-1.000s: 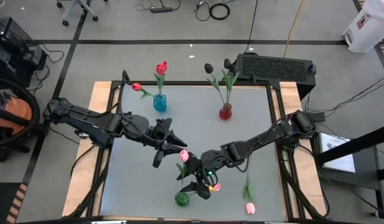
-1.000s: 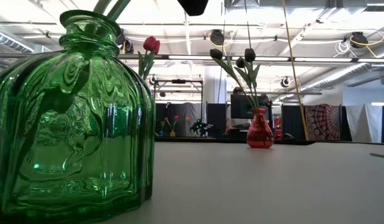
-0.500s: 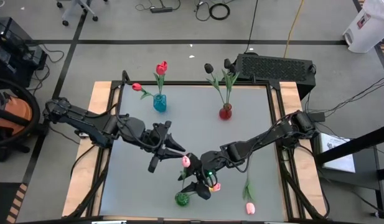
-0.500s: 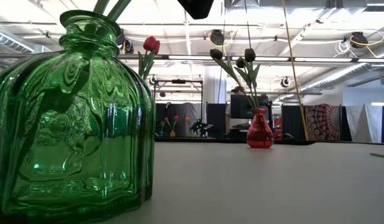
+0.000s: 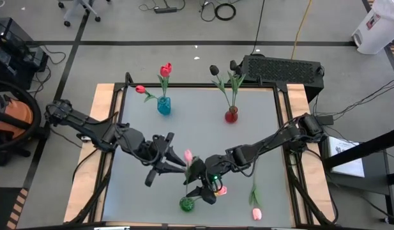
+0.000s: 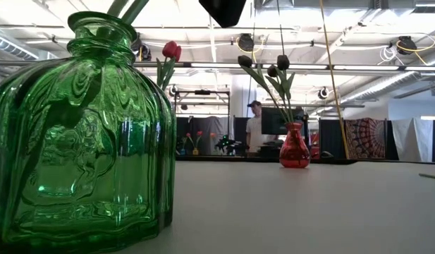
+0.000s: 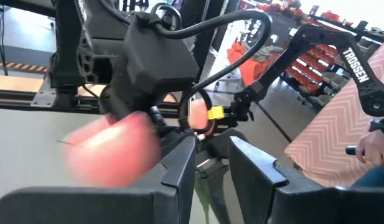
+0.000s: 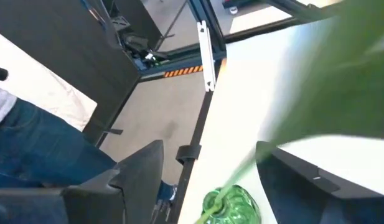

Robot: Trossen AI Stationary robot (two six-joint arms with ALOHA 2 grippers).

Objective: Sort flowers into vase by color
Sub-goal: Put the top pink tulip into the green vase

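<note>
A green glass vase (image 5: 186, 204) stands near the table's front edge with a pink tulip (image 5: 221, 190) leaning out of it. My right gripper (image 5: 202, 190) hovers open just above the vase. Its fingers stand on either side of that tulip's stem (image 8: 241, 168) and do not grip it. My left gripper (image 5: 179, 166) is part open beside a second pink tulip (image 5: 188, 155), just left of the right gripper. A third pink tulip (image 5: 255, 213) lies flat on the table at the front right. My left gripper does not grip the pink tulip's green stem (image 7: 202, 196); its two fingers are apart, close to the bud (image 7: 111, 158). The fingers come nearly level from the table's left. The tulip stands in the green vase, with its leaves (image 5: 196, 168) reaching toward the right gripper.
A blue vase (image 5: 163, 106) with two red tulips stands at the far left. At the far middle is a red vase (image 5: 231, 115) with black tulips. The two arms nearly meet over the front middle. A person stands in the room beyond the table (image 6: 254, 127).
My left gripper has swung toward the table's near edge and the green vase, close to the pink tulip. The bud has stayed next to the right gripper while the hand came round beneath it.
</note>
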